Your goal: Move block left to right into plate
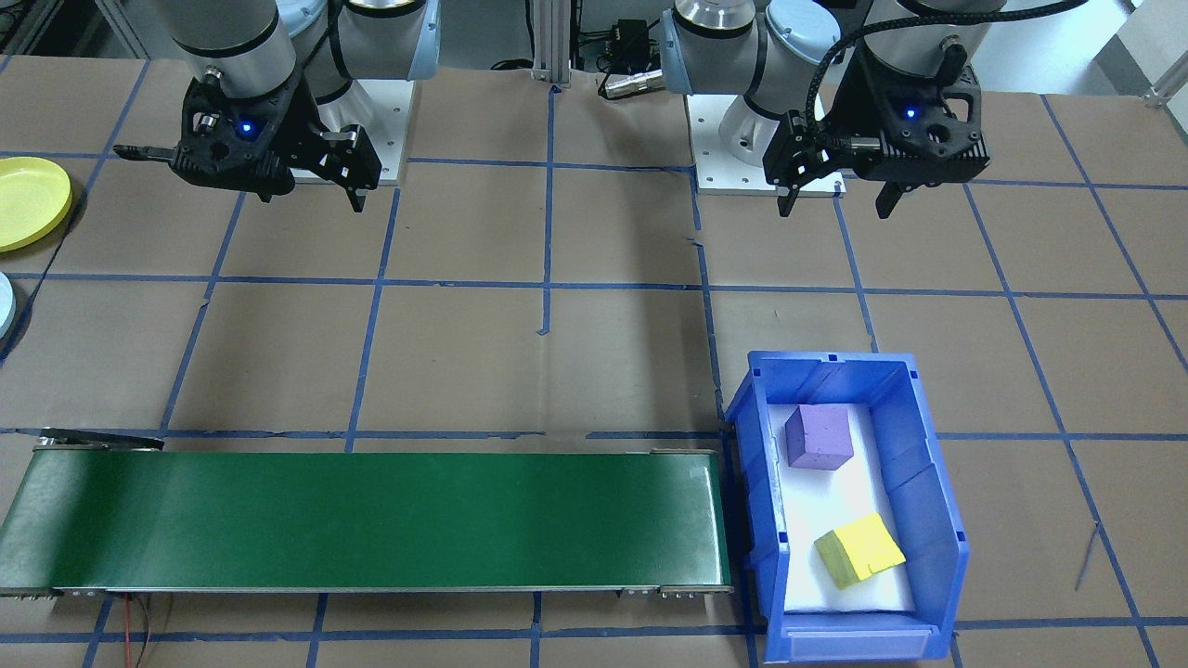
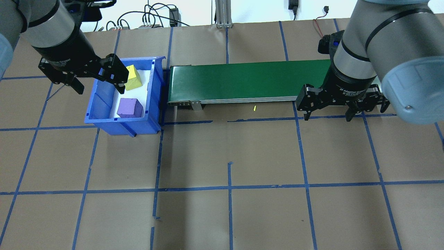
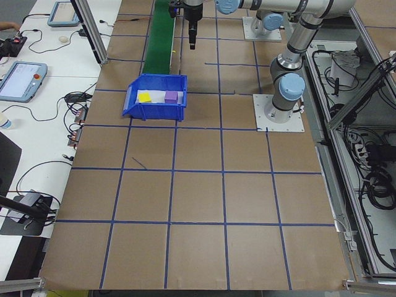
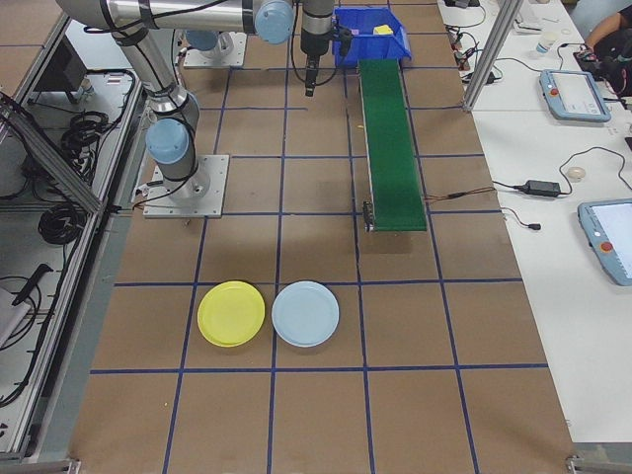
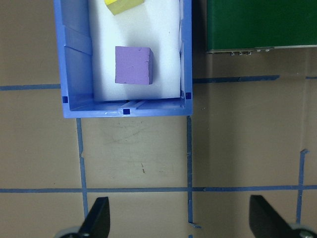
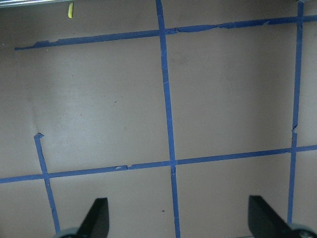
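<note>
A purple block [image 1: 819, 437] and a yellow block [image 1: 859, 550] lie on white padding inside a blue bin [image 1: 937, 492]. The purple block [image 5: 133, 65] also shows in the left wrist view, with the yellow block [image 5: 124, 6] cut off at the top. My left gripper [image 1: 835, 199] hangs open and empty above the table on the robot's side of the bin. My right gripper [image 1: 241, 181] is open and empty too, high over bare table near the belt's other end. The yellow plate [image 4: 231, 313] rests on the table, far from the bin.
A green conveyor belt [image 1: 371, 520] runs from beside the bin toward the robot's right. A pale blue plate [image 4: 305, 313] lies next to the yellow one. Blue tape lines grid the brown table. Operator tables with pendants and cables line the far side.
</note>
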{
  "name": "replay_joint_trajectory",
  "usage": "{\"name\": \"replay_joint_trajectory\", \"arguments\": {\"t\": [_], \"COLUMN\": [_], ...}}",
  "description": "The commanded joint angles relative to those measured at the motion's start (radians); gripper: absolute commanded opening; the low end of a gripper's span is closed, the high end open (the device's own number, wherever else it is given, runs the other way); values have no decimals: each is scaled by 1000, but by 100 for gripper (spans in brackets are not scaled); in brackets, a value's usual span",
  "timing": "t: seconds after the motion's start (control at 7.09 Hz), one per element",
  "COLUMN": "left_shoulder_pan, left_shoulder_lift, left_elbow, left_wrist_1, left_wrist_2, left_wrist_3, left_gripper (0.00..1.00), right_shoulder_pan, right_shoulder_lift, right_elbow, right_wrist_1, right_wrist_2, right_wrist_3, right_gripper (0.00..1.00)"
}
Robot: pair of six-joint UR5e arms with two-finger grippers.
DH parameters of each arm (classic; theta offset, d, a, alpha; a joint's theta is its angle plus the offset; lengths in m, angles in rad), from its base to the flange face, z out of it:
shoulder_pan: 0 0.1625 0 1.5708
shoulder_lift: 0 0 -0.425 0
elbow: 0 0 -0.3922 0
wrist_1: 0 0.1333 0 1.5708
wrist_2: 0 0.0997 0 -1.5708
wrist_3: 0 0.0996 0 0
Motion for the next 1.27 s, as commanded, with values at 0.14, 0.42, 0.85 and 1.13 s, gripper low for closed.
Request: {"name": "replay_joint_trajectory", "arguments": {"t": [0.14, 0.42, 0.85, 1.13], "left_shoulder_pan": [1, 8, 53, 106], "left_shoulder_lift": [0, -13, -249, -355], "left_elbow": [-4, -12, -19, -32], "left_wrist_1": [0, 23, 313, 382], "left_wrist_2": [1, 2, -45, -30], "left_wrist_3": [0, 17, 136, 172], "left_gripper": [100, 100, 100, 100], "right_shoulder_pan": [-1, 1, 1, 1], "right_shoulder_lift": [0, 1, 1, 1], "right_elbow": [0, 0, 5, 5], "right_wrist_1": [3, 3, 4, 3], "right_wrist_2": [-1, 0, 0, 0], "right_wrist_3": [2, 0, 0, 0], "right_gripper": [100, 100, 100, 100]}}
